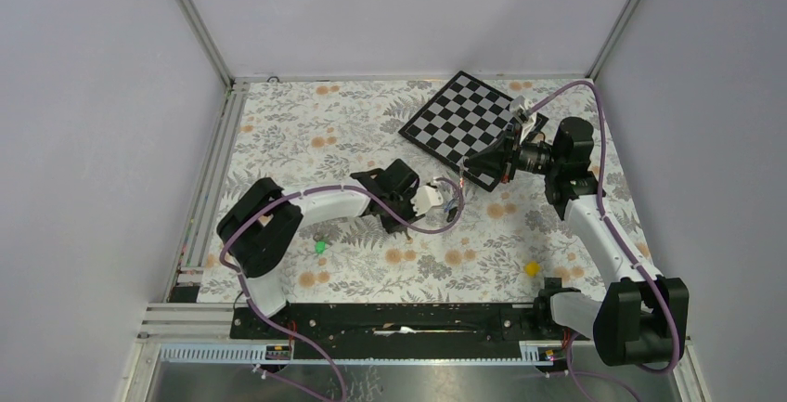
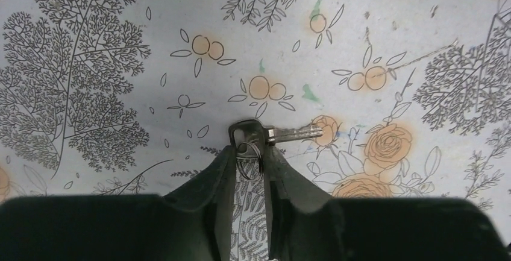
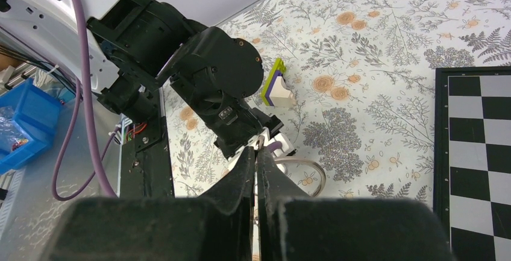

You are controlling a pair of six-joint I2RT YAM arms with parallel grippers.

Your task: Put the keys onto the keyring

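A black-headed key (image 2: 283,133) lies level with its silver blade pointing right. My left gripper (image 2: 250,149) is closing on its head, low over the floral cloth. A small wire loop (image 2: 250,161) hangs from the head's hole, between the fingers. My right gripper (image 3: 258,151) is shut, tips close to the left wrist. The keyring (image 3: 259,142) shows only as a thin silver edge pinched between its pads. In the top view both grippers (image 1: 448,200) (image 1: 467,172) are apart mid-table. A green key (image 1: 320,246) lies near the left arm's elbow. The blue key shows between the grippers.
A chessboard (image 1: 461,123) lies at the back right, just behind the right gripper. A yellow cube (image 1: 532,268) sits at the front right. The yellow-white-purple wedge block (image 3: 276,86) stands beyond the left wrist. A purple cable (image 1: 436,228) loops over the left gripper.
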